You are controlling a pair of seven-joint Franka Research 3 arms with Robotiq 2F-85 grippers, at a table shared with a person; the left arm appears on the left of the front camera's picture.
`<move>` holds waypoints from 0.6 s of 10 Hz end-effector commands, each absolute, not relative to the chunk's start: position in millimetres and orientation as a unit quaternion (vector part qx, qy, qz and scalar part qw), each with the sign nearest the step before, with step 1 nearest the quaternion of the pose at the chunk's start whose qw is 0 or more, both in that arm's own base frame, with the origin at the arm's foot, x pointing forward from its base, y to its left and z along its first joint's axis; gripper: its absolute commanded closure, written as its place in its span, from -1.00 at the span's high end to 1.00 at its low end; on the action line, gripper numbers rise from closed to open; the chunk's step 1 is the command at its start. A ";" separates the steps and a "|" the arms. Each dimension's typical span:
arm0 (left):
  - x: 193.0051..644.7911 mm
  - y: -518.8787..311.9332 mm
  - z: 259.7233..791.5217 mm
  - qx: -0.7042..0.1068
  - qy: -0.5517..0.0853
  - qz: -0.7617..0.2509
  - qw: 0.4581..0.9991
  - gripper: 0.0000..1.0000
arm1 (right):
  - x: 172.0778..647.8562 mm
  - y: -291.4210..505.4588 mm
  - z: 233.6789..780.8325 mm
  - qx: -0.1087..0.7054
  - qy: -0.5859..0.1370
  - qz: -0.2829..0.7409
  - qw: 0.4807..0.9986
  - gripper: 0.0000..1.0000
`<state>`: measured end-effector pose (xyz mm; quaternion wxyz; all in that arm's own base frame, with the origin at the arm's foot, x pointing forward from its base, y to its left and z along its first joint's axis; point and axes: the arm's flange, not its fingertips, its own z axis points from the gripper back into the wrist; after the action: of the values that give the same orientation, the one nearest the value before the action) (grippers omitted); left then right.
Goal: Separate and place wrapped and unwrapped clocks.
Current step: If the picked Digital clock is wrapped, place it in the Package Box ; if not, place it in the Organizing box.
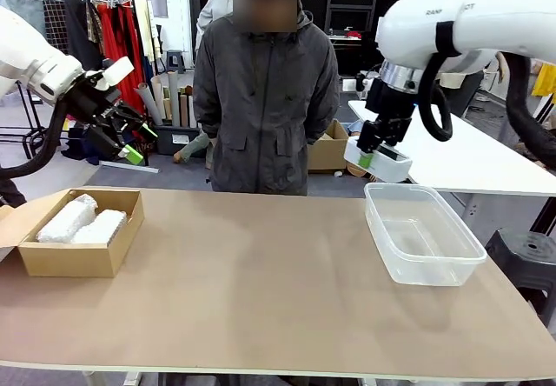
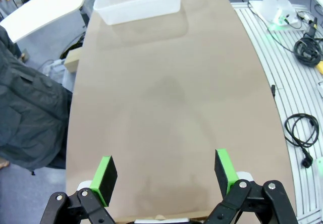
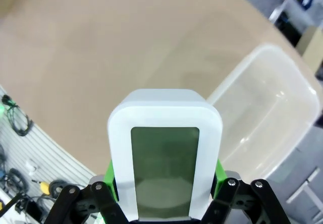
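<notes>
**Bare clock held above the tub, two bundles boxed**

Nearest to you in the right wrist view was the unwrapped clock [image 3: 165, 163], its grey-green screen facing the lens and its white rounded frame pinched from both sides by the green pads [image 3: 218, 171] of the right gripper [image 3: 165, 183]. You had that gripper clamped on the clock's lower part, so it was grasping the clock and nothing else.

Take the clear plastic tub [image 1: 452, 260] as your landmark. In the front view your right arm came in from above and bent down at the wrist, with the right gripper [image 1: 372, 153] pointing downward and holding the unwrapped clock [image 1: 382, 162] in the air over the tub's far left corner, not touching it. The right wrist view showed the tub [image 3: 282, 88] lying past the clock, with bare table [image 3: 111, 57] beside it.

Far to the left of the tub sat an open cardboard box [image 1: 74, 260] at the table's left end. Inside it lay the two wrapped clocks [image 1: 82, 219] side by side, touching.

Your left arm was raised above and behind that box, well clear of the table [image 1: 261, 290], with the left gripper [image 1: 130, 143] angled down toward the middle. In the left wrist view the left gripper [image 2: 164, 176] stood spread wide with nothing between its fingers [image 2: 106, 176], looking along the table toward the tub [image 2: 139, 2] at the far end. A person in a dark jacket [image 1: 265, 90] stood behind the table, to the left of the tub.
</notes>
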<state>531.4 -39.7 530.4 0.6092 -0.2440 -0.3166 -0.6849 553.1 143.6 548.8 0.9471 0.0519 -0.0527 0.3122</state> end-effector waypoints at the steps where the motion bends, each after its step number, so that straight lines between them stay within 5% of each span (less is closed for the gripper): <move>1: 529.8 -38.4 532.2 -0.244 -0.316 -0.686 0.608 1.00 | 559.5 156.1 553.2 0.054 -0.058 0.314 0.946 -1.00; 6: 529.8 -38.4 532.2 -0.244 -0.316 -0.686 0.608 1.00 | 559.5 156.1 553.2 0.054 -0.058 0.314 0.946 -1.00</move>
<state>531.4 -39.8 530.5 0.6091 -0.2440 -0.3166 -0.6850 556.2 154.2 548.4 0.9444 0.0534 -0.0533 0.3200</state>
